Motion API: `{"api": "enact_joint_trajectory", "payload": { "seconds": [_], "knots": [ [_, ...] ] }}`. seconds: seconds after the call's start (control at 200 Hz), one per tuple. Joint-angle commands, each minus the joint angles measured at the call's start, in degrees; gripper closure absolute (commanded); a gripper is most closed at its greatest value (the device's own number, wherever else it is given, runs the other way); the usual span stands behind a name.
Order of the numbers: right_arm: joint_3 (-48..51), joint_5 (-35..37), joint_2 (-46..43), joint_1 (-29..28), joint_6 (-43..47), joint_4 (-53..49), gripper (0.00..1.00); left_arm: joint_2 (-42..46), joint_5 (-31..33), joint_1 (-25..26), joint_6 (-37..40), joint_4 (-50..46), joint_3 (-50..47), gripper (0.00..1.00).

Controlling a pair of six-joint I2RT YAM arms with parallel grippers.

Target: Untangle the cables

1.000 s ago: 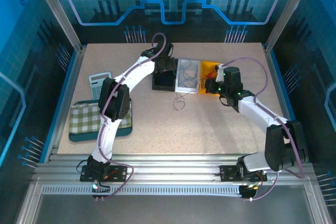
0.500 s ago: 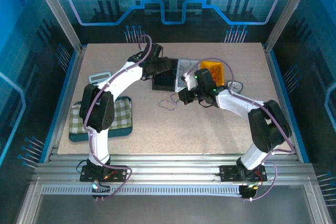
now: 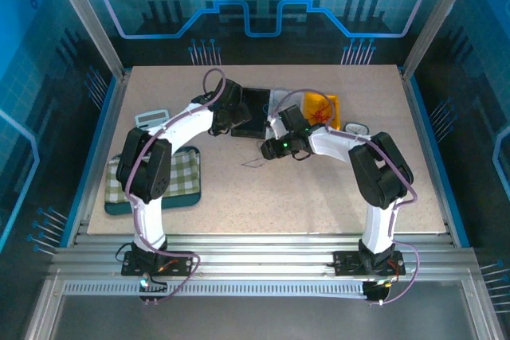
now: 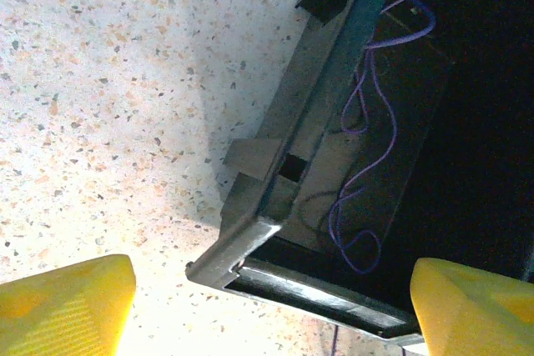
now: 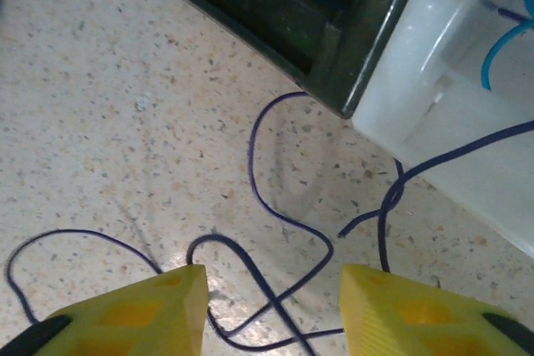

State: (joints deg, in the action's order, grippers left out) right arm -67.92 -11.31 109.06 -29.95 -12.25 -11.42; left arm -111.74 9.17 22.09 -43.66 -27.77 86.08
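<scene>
Right end effector (image 5: 271,273) straddles loose purple cable (image 5: 249,156) loops.

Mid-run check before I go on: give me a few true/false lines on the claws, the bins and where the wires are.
1. The left claw is open, at the black bin. True.
2. The black bin is empty. False: a purple wire lies inside it.
3. The right claw is shut on a wire. False: its jaws stand apart, and the dark wire lies loose on the table under them.
4. A blue wire sits in the white bin. True.
5. The cloth lies on the table's right side. False: it is on the left, on a tray.
</scene>
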Motion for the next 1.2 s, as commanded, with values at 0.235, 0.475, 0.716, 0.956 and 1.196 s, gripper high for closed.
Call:
{"api": "enact_joint_trajectory", "payload": {
  "seconds": [0.235,0.475,0.716,0.956,1.196],
  "knots": [
    [-4.8,2.3,5.6,-1.9,0.2,-4.9,0.58,3.0,0.0,-0.6,-1.3,0.5,-0.7,0.14],
    [-1.5,-0.3,2.3,-1.4,0.6,-1.1,0.95,3.6,0.0,-1.3,-2.3,0.6,-2.0,0.14],
    [0.3,-11.9,-5.5,-0.8,-0.5,3.9,0.99,5.9,0.8,-4.5,-9.6,3.1,-9.3,0.14],
    [-11.8,-14.1,-1.8,0.7,-4.3,5.0,0.99,7.1,0.7,-6.5,-14.4,5.1,-15.2,0.15],
    [-27.1,-9.6,9.5,4.5,-10.2,6.3,0.97,8.4,0.9,-6.4,-13.8,5.2,-15.6,0.14]
  ]
}}
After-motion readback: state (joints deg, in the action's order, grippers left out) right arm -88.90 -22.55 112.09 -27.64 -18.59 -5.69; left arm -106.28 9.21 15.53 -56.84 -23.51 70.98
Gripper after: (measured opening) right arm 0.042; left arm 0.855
